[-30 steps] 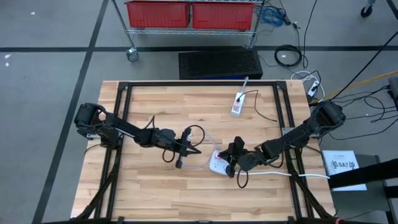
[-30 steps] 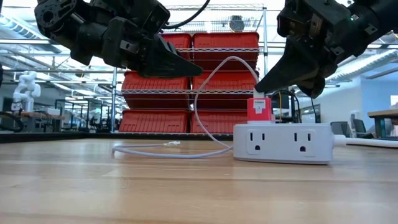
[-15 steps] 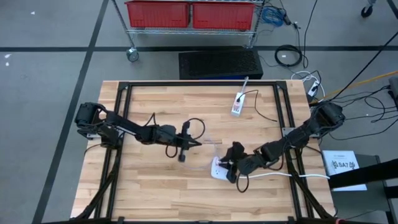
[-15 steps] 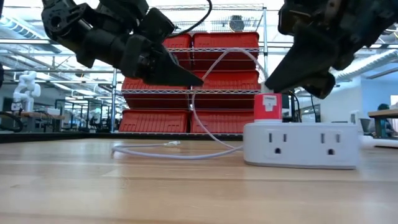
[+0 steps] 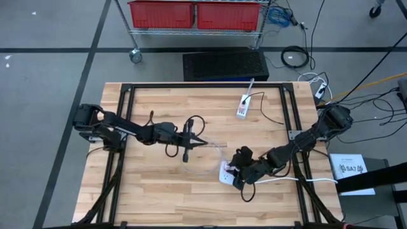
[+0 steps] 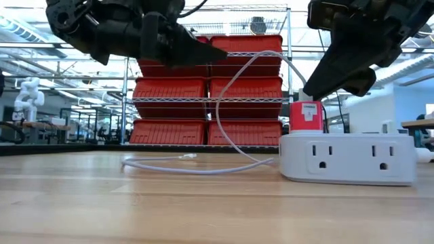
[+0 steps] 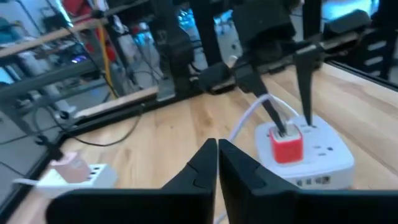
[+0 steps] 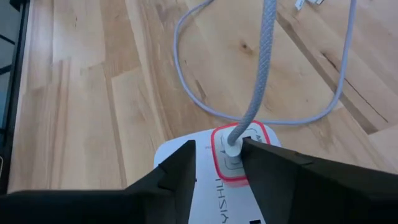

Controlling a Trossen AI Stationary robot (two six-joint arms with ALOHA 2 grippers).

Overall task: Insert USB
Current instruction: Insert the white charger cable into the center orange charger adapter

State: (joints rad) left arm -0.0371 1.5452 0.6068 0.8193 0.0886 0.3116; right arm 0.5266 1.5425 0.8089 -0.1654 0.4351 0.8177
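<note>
Overhead, the white power strip (image 5: 226, 172) is seen lying on the wooden table (image 5: 159, 197) toward the right arm's side, with the right gripper (image 5: 238, 167) directly over it and the left gripper (image 5: 202, 142) held well apart, nearer the table's middle. Little of the plug itself can be made out from above.

From table height, more is shown: a red USB charger (image 6: 305, 116) stands upright in the top of the power strip (image 6: 347, 158), and a pale cable (image 6: 230, 102) rises from it, arches over, and trails along the wood in a loose loop. The right gripper (image 6: 308, 91) hangs just above the charger, and the left gripper (image 6: 220, 57) is raised off the table beside the cable's arch.

In both wrist views is the connection itself seen: the cable's white plug (image 8: 235, 145) is seated in the charger (image 8: 242, 155), and the right gripper's fingers (image 8: 180, 171) are spread on either side of it, holding nothing.

In the left wrist view, the left gripper's fingers (image 7: 202, 168) are pressed together with nothing between them, and a second white power strip (image 7: 74, 175) is visible farther off, which also appears near the table's far edge from overhead (image 5: 243, 105). Red bins (image 6: 203, 88) on shelving fill the background.
</note>
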